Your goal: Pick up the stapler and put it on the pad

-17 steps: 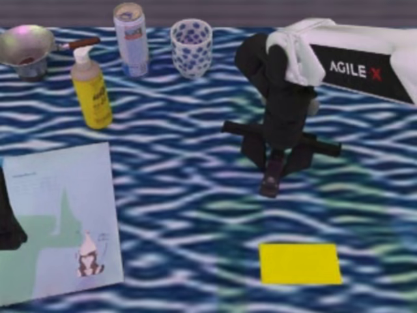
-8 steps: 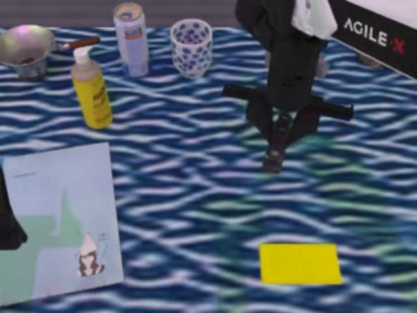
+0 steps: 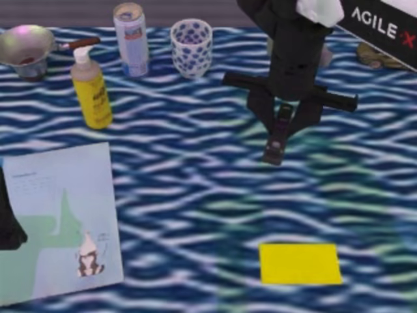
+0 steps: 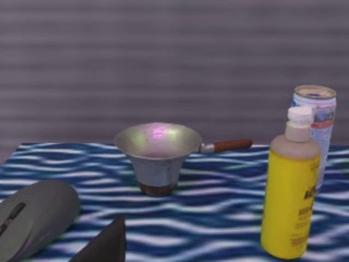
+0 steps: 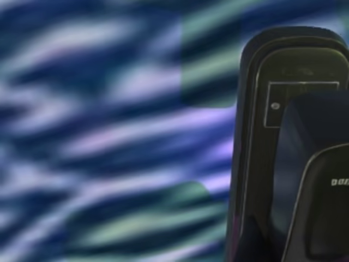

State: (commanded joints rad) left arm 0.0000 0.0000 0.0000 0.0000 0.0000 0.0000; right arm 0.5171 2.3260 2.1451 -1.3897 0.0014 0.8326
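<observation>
My right gripper [image 3: 284,119] is shut on the dark slim stapler [image 3: 276,145] and holds it in the air above the blue wavy cloth, right of the table's middle and towards the far side. The free end of the stapler points towards the near edge. In the right wrist view the stapler [image 5: 256,136] is a tall dark body close up, with cloth beneath it. The yellow pad [image 3: 300,263] lies flat near the front edge, well nearer than the stapler and slightly to its right, with nothing on it. My left gripper [image 3: 9,225] is parked at the left edge.
A yellow bottle [image 3: 91,88], a can [image 3: 131,39], a blue-dotted cup [image 3: 191,47] and a metal pan [image 3: 26,49] stand along the far left. A pale illustrated sheet [image 3: 58,222] lies at the front left. A grey rounded object [image 4: 32,224] sits near my left gripper.
My right arm has risen and drawn back towards the far edge, carrying the stapler up off the cloth. The left arm has not moved.
</observation>
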